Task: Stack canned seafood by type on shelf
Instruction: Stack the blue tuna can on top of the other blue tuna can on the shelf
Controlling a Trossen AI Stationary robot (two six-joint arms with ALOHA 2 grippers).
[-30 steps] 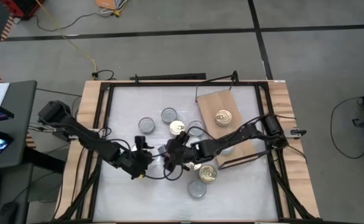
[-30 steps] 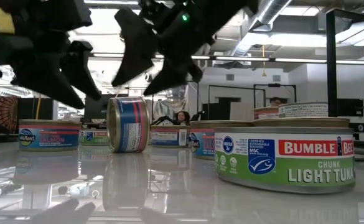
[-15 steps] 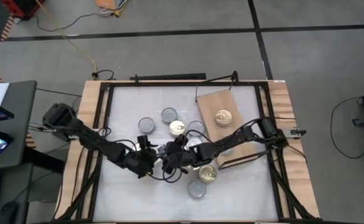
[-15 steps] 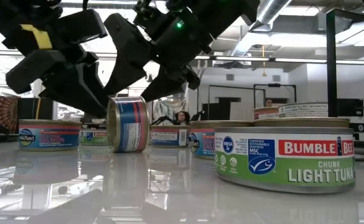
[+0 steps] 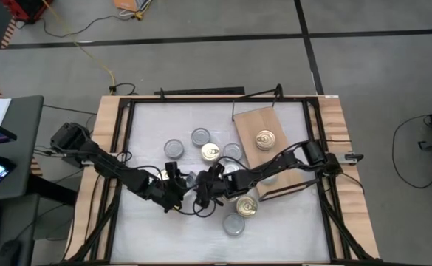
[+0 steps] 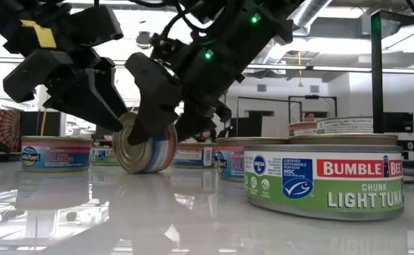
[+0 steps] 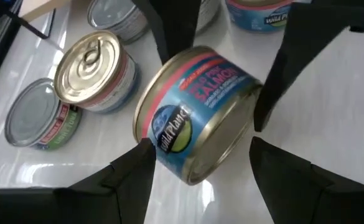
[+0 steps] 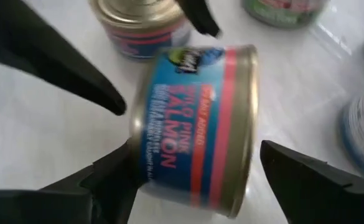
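A Wild Planet pink salmon tin (image 7: 197,115) stands on its rim near the middle of the white table (image 5: 149,125), and the right gripper is reaching down over it from above. Both grippers crowd it. In the right wrist view the right gripper (image 8: 197,171) has its fingers spread wide, one to each side of the tin, which lies between them; I cannot tell whether either finger touches it. In the left wrist view the left gripper (image 7: 197,168) is likewise spread, its fingers flanking the same tin. In the low view the tin tilts, its gold end turned toward the camera. My guess is that the two arms are working together to tip it flat or steady it for a grip.

The wooden shelf (image 5: 251,122) lies by the table's far right corner and carries one gold-lidded tin (image 5: 265,139) and one silver-lidded tin. Most of the other tins sit loose on the table, off the shelf: a cluster between the grippers and the far edge, and a Bumble Bee tuna tin (image 6: 323,178) toward the near edge. Sorting has barely begun.
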